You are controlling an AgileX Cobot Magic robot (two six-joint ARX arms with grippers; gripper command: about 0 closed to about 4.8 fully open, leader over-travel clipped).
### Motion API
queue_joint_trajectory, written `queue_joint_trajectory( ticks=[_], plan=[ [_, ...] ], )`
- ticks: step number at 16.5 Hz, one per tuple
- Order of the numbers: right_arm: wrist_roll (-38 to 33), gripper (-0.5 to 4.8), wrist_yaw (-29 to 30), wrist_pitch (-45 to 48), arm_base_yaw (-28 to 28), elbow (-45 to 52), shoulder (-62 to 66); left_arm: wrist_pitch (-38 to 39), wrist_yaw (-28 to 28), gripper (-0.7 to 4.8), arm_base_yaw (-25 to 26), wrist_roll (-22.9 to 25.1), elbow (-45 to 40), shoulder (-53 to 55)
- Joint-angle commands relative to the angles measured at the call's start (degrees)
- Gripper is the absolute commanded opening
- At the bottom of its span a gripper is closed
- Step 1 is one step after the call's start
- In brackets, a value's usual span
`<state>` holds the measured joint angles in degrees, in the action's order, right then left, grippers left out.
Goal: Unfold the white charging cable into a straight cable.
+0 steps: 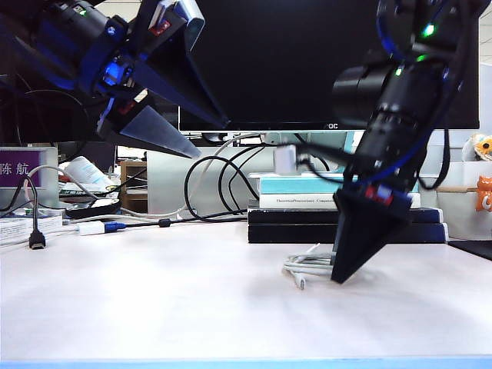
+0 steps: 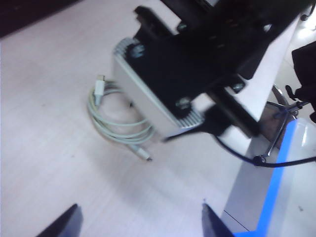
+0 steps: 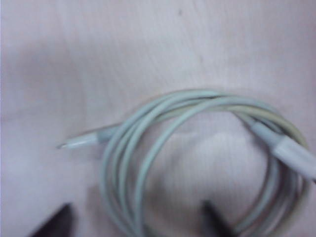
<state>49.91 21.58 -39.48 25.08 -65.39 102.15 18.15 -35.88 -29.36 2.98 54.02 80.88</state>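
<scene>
White charging cable (image 1: 306, 265) lies wound in a loose coil of several loops on the pale bench (image 1: 154, 300), toward the bench's right side, in front of a stack of books (image 1: 307, 215). One small plug with a metal tip (image 3: 84, 141) sticks out of the coil; the other plug (image 3: 291, 153) rests along the coil's rim. The right arm slants steeply down, its right gripper (image 1: 346, 273) at the bench with fingers spread, tips set at the coil; whether they touch the cord cannot be told. Nothing is clamped between them. The left arm hangs high over the bench's left side, its left gripper (image 1: 209, 137) tilted toward the coil, fingers parted and empty
</scene>
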Motion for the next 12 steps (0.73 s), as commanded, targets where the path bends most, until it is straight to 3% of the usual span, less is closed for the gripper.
queue_joint_trajectory(
  ticks=[1,3,5,7,9,12],
  plan=[
    [-0.07,1.93,0.15,1.03,0.11,-0.2,1.57,-0.63,-0.42,3.23,-0.02,-0.04,0.17,-0.04],
    [-0.42,-0.09,-0.09,0.87,0.46,-0.17,2.21,-0.63,-0.35,3.23,-0.02,-0.04,0.17,-0.07],
    [-1.22,-0.05,-0.24,1.01,0.61,-0.76,2.1,-0.63,0.04,3.23,-0.02,-0.02,0.17,-0.07],
    [-4.24,-0.05,-5.2,-2.36,0.55,-5.01,0.85,-0.68,3.76,3.23,-0.02,0.07,0.17,-0.07],
    [-4.79,-0.05,-4.98,-8.33,0.52,-10.69,-1.42,-1.16,6.38,3.23,0.02,1.07,0.17,-0.07],
    [-10.21,-0.05,-2.91,-10.51,0.52,-16.44,-8.2,-4.7,5.77,3.23,0.02,2.8,0.17,-0.15]
  ],
)
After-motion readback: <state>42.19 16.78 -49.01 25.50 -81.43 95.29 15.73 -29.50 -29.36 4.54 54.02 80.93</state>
